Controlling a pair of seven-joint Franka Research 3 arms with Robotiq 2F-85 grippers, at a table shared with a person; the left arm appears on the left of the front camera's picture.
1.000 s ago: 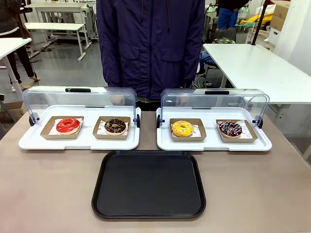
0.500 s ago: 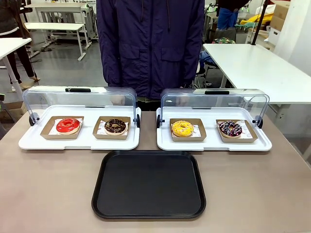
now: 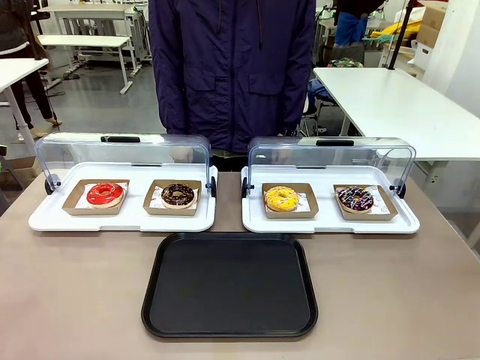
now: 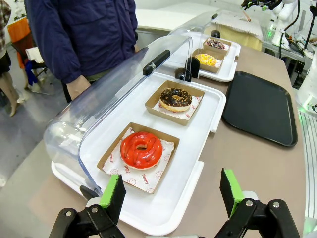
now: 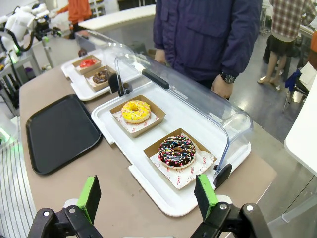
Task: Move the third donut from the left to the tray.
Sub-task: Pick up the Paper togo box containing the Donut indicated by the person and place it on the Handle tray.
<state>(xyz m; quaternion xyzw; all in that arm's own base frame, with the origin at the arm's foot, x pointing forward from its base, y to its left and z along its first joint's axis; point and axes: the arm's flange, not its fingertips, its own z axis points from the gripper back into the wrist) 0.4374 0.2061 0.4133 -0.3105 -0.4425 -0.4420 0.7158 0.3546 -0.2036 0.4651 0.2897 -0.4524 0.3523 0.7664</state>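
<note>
The third donut (image 3: 281,198), yellow-iced with sprinkles, lies on a brown cardboard square in the right white tray; it also appears as the yellow donut (image 5: 135,111) in the right wrist view and far off as the yellow donut (image 4: 207,59) in the left wrist view. The black tray (image 3: 229,285) sits bare at the table's front middle, also seen as the tray (image 5: 59,133) and the tray (image 4: 261,106). My left gripper (image 4: 172,194) is open off the left white tray's near end. My right gripper (image 5: 148,195) is open, off the right white tray's end, nothing between its fingers.
The left white tray (image 3: 52,219) holds a red donut (image 3: 104,193) and a chocolate donut (image 3: 178,195). A sprinkled chocolate donut (image 3: 354,198) lies right of the yellow one. Both clear lids (image 3: 330,156) stand raised at the back. A person (image 3: 232,67) stands at the far edge.
</note>
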